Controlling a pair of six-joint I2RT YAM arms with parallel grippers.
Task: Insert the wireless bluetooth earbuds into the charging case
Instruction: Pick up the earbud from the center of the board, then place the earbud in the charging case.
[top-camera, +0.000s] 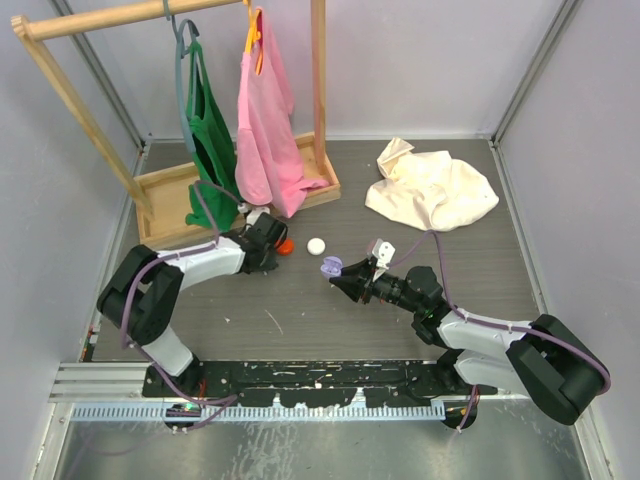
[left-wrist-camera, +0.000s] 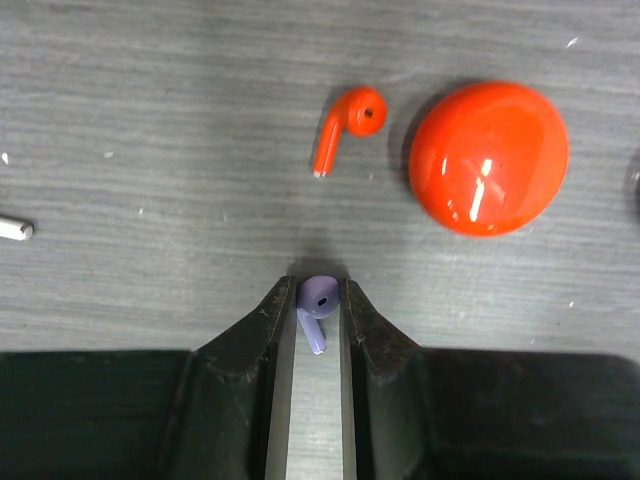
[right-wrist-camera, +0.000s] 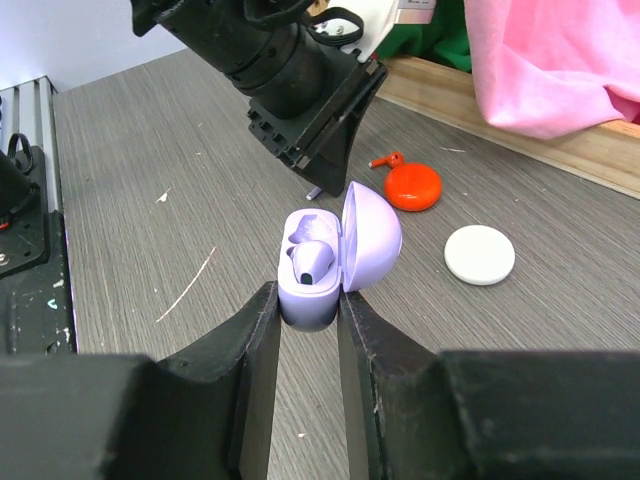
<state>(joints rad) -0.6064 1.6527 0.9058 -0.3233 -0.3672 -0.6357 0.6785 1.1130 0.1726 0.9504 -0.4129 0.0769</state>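
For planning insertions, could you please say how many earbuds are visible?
3: a lilac earbud in the left pincer, a second lilac earbud seated in the open lilac case the right pincer holds, a red earbud lying beside the red case. Others may be hidden.

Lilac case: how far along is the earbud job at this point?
Done: one lilac earbud sits in the open lilac case, held by the right gripper. In hand: the left gripper pinches the second lilac earbud. Left: seating it; the red earbud lies beside its closed red case.

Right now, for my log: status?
Left gripper shut on lilac earbud. Right gripper shut on open lilac case, one earbud seated. White case, red case nearby.
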